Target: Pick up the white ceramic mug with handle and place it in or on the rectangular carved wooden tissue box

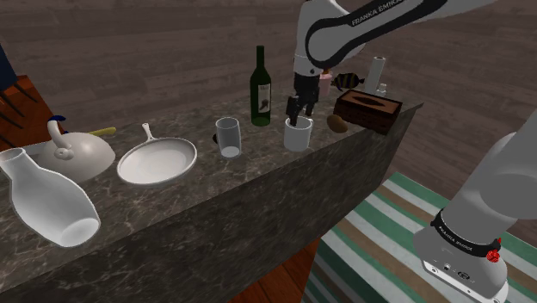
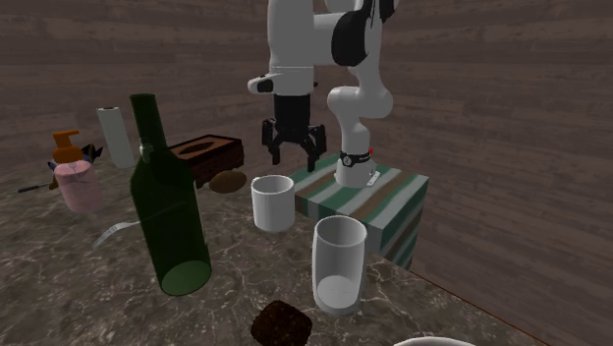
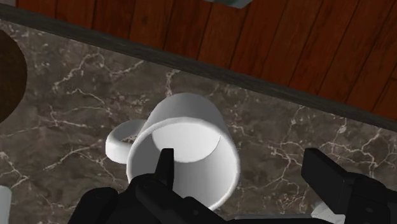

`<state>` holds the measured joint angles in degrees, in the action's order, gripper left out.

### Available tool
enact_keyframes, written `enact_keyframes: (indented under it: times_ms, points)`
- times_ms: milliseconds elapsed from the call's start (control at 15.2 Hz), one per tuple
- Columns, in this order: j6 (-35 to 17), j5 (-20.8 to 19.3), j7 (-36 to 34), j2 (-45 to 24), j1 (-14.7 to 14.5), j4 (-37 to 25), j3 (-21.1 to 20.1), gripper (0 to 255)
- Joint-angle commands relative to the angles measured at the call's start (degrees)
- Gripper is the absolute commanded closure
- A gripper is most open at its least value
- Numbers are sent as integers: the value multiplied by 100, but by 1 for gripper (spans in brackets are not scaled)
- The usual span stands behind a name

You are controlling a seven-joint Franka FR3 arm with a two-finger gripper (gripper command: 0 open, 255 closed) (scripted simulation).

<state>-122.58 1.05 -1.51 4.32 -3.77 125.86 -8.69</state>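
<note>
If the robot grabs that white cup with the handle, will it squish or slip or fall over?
Probably no squishing: the mug looks hard, with a thick rim. Its smooth white side could slip from the end effector unless pinched firmly. It stands upright on the counter, wide for its height, so a small nudge likely won't tip it.
</note>
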Motion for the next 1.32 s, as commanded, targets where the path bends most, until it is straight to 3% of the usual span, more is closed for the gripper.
enact_keyframes:
  times_ms: [0,528,1056,1122,1254]
  points:
    - [-207,-121,-95,-492,-33,-306,-56,0]
    - [-795,-214,-159,-885,-51,-111,-56,0]
    - [-794,-213,-159,-884,-51,-111,-56,0]
    - [-794,-213,-159,-884,-51,-111,-56,255]
    - [-794,-213,-159,-884,-51,-111,-56,255]
